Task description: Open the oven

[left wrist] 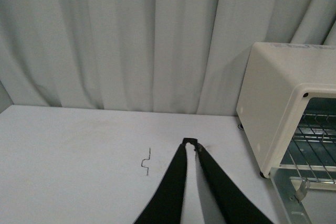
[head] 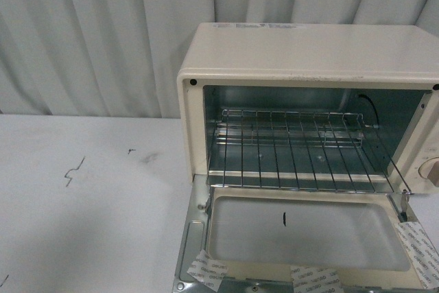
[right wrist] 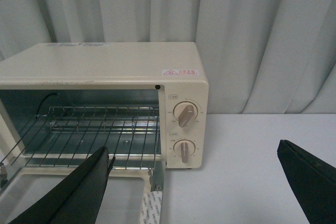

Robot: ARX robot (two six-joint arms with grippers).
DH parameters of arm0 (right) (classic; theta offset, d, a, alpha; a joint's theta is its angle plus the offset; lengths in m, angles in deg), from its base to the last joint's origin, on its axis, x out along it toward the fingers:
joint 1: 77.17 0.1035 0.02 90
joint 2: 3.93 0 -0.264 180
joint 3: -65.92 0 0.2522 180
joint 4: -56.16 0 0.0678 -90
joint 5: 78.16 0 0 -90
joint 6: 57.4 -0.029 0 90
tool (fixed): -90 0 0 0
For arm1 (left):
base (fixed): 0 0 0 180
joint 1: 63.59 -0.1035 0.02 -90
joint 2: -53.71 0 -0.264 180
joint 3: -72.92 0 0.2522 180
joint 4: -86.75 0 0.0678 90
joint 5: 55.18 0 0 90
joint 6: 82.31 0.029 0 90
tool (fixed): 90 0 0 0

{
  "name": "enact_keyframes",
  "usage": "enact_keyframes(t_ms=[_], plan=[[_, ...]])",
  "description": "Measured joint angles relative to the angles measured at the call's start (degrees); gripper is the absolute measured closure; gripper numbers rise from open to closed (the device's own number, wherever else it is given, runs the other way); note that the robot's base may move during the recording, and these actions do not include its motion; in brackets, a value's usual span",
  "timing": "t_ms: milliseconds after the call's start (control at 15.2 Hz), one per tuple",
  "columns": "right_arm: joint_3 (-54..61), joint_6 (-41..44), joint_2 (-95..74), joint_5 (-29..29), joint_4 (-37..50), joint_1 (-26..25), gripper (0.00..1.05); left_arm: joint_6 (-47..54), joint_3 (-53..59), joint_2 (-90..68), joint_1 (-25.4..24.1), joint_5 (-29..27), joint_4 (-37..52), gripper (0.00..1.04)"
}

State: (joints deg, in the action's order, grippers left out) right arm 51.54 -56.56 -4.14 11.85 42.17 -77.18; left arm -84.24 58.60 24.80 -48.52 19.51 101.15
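Shows the oven (head: 309,53) on the right part of the table (head: 89,190), back close to the curtain (head: 103,32). Has its door (head: 302,231) lowered flat toward the front, front edge running out of the front view, wire rack (head: 295,142) exposed in the cavity. Leaves broad open table left of the door's side edge. Keeps the left tool (left wrist: 191,142) pinched together over that stretch, apart from the oven's side wall. Spreads the right tool (right wrist: 194,153) wide before the two knobs (right wrist: 184,114), one finger over the door's corner.
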Motion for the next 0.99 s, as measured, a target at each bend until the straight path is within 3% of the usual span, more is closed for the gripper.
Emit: enact_keyframes(t_ms=[132,330,462,726,858,990], plan=[[0.00,0.00,0.00,0.00,0.00,0.00,0.06,0.83,0.00,4.81,-3.02,2.95,-4.04,1.03],[0.00,0.00,0.00,0.00,0.00,0.00,0.06,0.90,0.00,11.26,-7.50,7.56,-10.43,1.03],[0.00,0.00,0.00,-0.04,0.02,0.00,0.06,0.94,0.00,14.58,-15.19,14.12,-13.81,1.03],[0.00,0.00,0.00,0.00,0.00,0.00,0.06,0.94,0.02,19.04,-14.97,15.28,-18.16,1.03],[0.00,0.00,0.00,-0.07,-0.02,0.00,0.06,0.96,-0.02,28.52,-15.02,15.32,-28.20,1.03],[0.00,0.00,0.04,0.02,0.07,0.00,0.06,0.96,-0.02,28.48,-15.10,15.19,-28.61,1.03]])
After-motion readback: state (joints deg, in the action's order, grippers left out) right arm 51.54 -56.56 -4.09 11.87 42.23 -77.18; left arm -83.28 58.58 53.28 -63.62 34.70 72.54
